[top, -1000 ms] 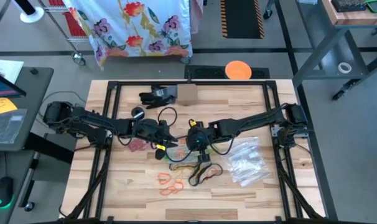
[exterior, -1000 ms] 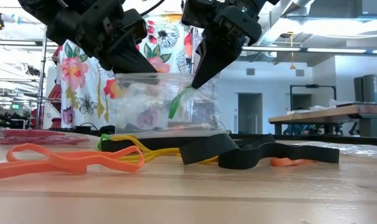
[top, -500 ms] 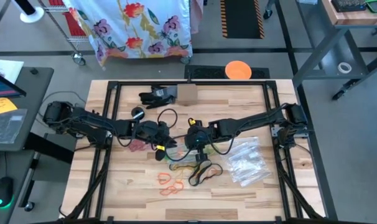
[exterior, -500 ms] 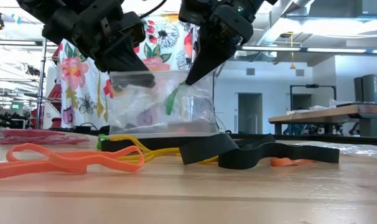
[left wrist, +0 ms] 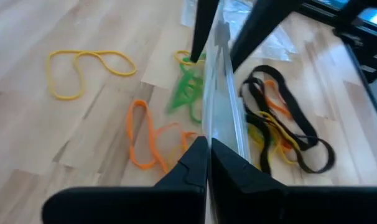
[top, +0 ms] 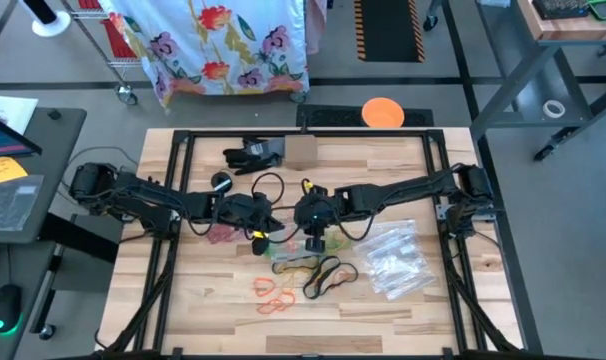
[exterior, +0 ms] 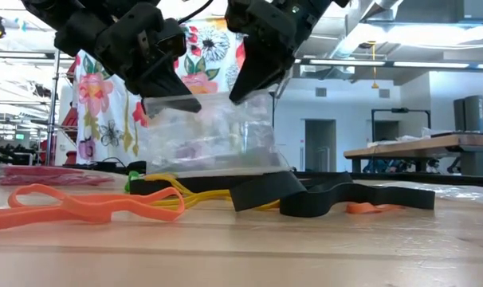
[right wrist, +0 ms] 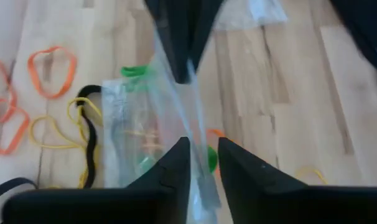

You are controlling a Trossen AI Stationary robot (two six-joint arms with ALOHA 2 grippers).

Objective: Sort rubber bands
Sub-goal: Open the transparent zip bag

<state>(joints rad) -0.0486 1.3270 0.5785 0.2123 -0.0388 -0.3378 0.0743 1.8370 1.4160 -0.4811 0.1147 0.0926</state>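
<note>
Here, left gripper [exterior: 178, 97] pinched shut on clear zip bag [exterior: 214, 135] rim mid-table, right gripper [exterior: 257, 80] parted at opposite rim, nearer loose rubber bands [top: 303, 275] lying below bag mouth toward table's front edge.

Illumination is bright and even from overhead, and the desk [top: 383, 310] shows only soft, short shadows in the high view. In the low view, ceiling lights [exterior: 417, 36] glare white behind both arms, which read as dark silhouettes. Both wrist views are motion-blurred, and the near fingers [left wrist: 195, 168] are out of focus.
</note>
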